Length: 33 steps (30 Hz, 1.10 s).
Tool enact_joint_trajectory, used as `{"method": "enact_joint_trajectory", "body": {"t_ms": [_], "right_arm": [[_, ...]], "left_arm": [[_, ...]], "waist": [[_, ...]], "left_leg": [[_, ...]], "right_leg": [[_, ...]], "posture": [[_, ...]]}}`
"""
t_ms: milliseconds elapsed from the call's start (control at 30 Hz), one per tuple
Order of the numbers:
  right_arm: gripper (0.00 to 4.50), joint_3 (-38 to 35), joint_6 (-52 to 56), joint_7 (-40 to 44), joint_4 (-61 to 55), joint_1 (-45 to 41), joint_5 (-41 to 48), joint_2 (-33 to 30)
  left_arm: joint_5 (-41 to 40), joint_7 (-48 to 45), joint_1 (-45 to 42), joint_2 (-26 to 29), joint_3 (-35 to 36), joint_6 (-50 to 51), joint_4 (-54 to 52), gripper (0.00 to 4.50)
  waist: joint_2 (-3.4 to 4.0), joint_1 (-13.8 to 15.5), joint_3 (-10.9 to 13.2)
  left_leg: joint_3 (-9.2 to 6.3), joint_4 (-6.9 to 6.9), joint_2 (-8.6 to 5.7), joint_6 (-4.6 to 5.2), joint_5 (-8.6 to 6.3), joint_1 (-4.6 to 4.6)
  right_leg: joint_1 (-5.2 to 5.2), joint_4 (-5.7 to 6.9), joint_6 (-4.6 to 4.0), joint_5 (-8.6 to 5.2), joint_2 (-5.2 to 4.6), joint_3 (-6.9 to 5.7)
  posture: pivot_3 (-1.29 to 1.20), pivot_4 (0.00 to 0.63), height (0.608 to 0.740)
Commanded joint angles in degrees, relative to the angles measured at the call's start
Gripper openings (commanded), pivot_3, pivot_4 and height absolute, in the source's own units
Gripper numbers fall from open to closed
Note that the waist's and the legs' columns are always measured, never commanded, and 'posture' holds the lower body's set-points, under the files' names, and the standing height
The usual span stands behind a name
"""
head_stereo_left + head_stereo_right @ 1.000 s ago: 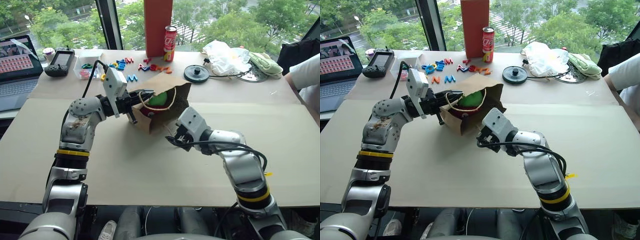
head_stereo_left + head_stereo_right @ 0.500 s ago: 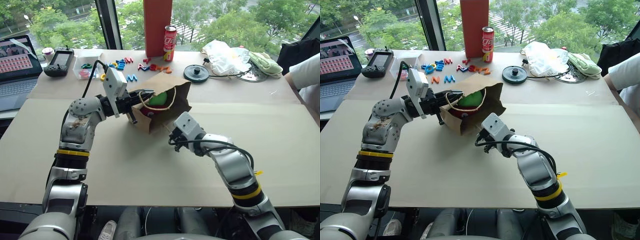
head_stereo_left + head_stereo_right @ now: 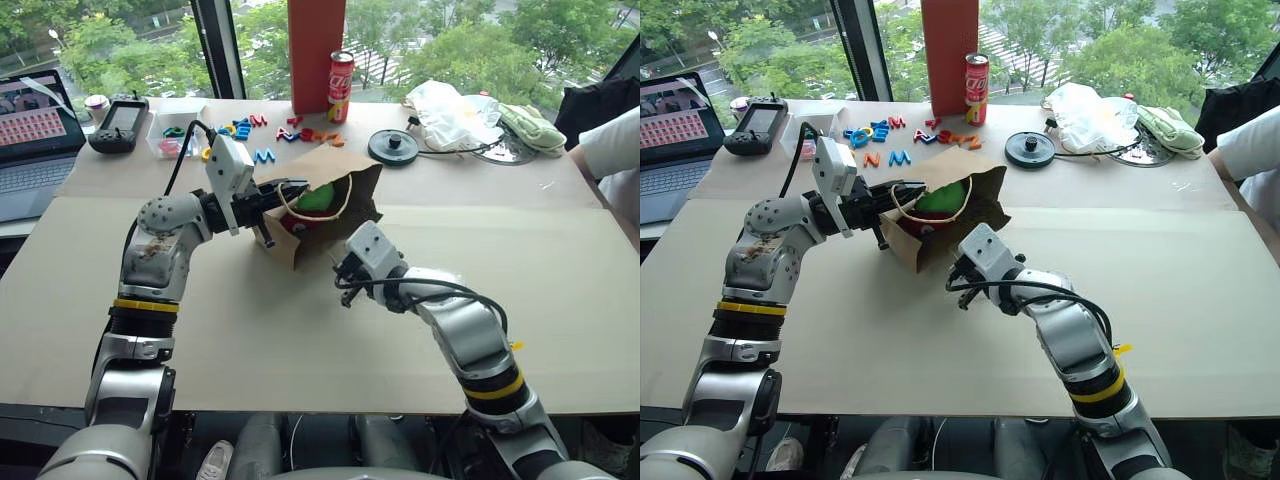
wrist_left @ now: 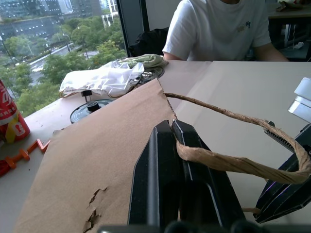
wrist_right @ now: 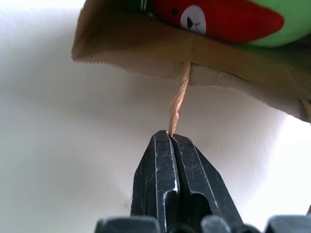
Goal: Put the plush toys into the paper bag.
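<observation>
While both tools (image 4: 172, 127) (image 5: 171, 137) pinch its handles, the paper bag (image 3: 352, 185) holds both plush toys (image 5: 223, 19).

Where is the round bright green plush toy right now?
The round bright green plush toy sits inside the mouth of the brown paper bag mid-table, above the red chili-shaped plush toy.

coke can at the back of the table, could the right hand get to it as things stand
Probably not. The right hand is shut on a paper bag handle, and the bag lies between it and the coke can, far back by the window.
</observation>
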Motion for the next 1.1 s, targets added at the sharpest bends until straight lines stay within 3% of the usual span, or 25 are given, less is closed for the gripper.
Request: {"method": "enact_joint_trajectory", "body": {"t_ms": [33, 233, 333, 533, 700, 1100], "right_arm": [[0.03, -10.96, -2.01, 1.26, -7.59, -4.05, 7.52, 0.52], [0.03, -17.69, -0.24, -0.21, -11.50, -9.77, 14.31, 0.83], [0.03, -17.19, 0.58, -1.64, -12.50, -10.85, 15.86, 0.71], [0.03, -12.82, -0.03, -3.10, -12.48, -9.26, 15.43, -2.07], [0.03, -6.75, -0.35, -4.49, -9.20, -7.14, 12.38, -6.03], [0.03, -8.98, -0.70, -9.65, -5.06, -7.83, 11.86, -6.57]], "left_arm": [[-4.46, 2.77, -2.43, -1.65, 3.54, 3.91, -1.17, 0.00], [-13.98, 11.11, -2.84, -6.06, 9.69, 15.64, -4.45, 0.00], [-15.37, 13.80, -0.71, -7.20, 10.37, 18.29, -6.65, 0.00], [-12.23, 13.17, 4.73, -6.93, 6.83, 16.31, -9.89, 0.00], [-8.42, 13.69, 4.89, -8.34, 4.81, 11.45, -5.68, 0.00], [-11.40, 12.44, 2.48, -9.49, 5.36, 13.22, -5.34, 0.00]], "waist": [[0.00, 0.04, 0.00], [0.00, 0.01, 0.00], [0.00, -0.21, 0.00], [0.00, -0.09, 0.00], [0.00, 0.18, -0.01], [-0.01, -0.01, -0.01]], "left_leg": [[-0.02, 0.01, 0.00, 0.00, 0.00, 0.00], [-0.11, -0.02, 0.01, 0.00, 0.00, 0.00], [-0.11, -0.07, 0.02, 0.00, 0.00, -0.02], [-0.10, -0.15, 0.00, 0.00, 0.00, 0.02], [-0.07, -0.12, -0.07, -0.03, 0.02, 0.04], [-0.09, -0.13, -0.06, -0.02, 0.02, 0.01]], "right_leg": [[0.02, 0.00, 0.00, 0.00, 0.00, -0.01], [0.02, 0.02, 0.00, 0.00, 0.00, -0.04], [-0.02, 0.09, 0.00, 0.00, 0.00, -0.01], [0.01, 0.07, -0.01, 0.01, -0.02, -0.01], [0.05, -0.07, -0.01, 0.01, -0.09, -0.02], [0.03, -0.11, -0.01, 0.01, -0.06, -0.01]], "posture": [[0.00, 0.150, 0.739], [0.00, 0.150, 0.739], [0.00, 0.150, 0.739], [0.00, 0.150, 0.739], [0.00, 0.150, 0.739], [0.00, 0.150, 0.739]]}}
